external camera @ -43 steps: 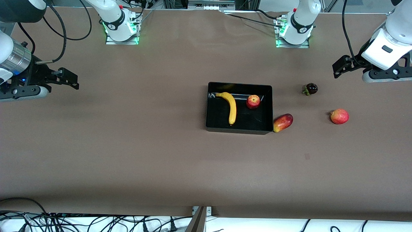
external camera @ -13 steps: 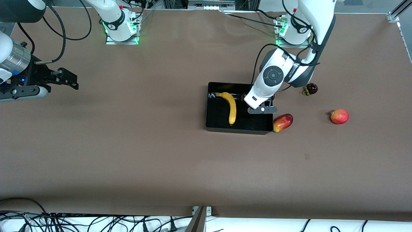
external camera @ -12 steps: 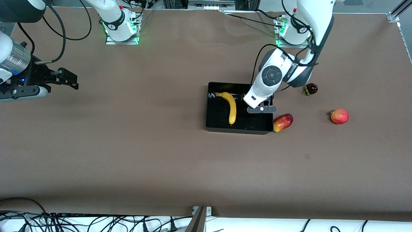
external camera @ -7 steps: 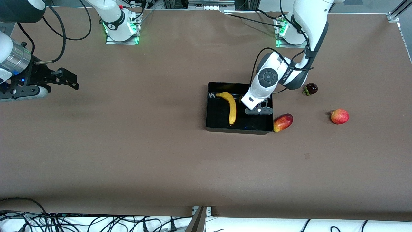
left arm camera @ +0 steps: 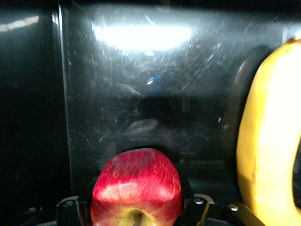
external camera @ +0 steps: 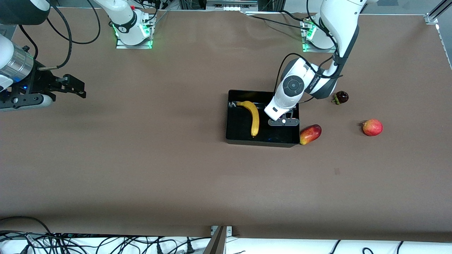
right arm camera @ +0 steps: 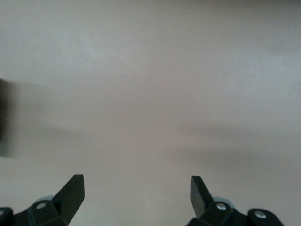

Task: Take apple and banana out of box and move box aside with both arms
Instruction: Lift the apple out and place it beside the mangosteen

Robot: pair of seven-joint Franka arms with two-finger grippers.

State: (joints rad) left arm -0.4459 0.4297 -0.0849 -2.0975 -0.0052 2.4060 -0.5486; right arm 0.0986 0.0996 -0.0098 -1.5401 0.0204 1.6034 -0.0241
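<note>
Left gripper (left arm camera: 136,214) pinches apple (left arm camera: 137,186) low in box (external camera: 262,141), banana (left arm camera: 268,150) beside; round skin may slip during lift; right gripper (right arm camera: 136,193) waits, jaws wide, over bare table.

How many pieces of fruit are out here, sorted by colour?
Yellow: 1, the banana in the box
Red: 3, the apple in the box, the mango-like fruit, the round pinkish fruit
Dark purple: 1, small fruit
Total: 5
</note>
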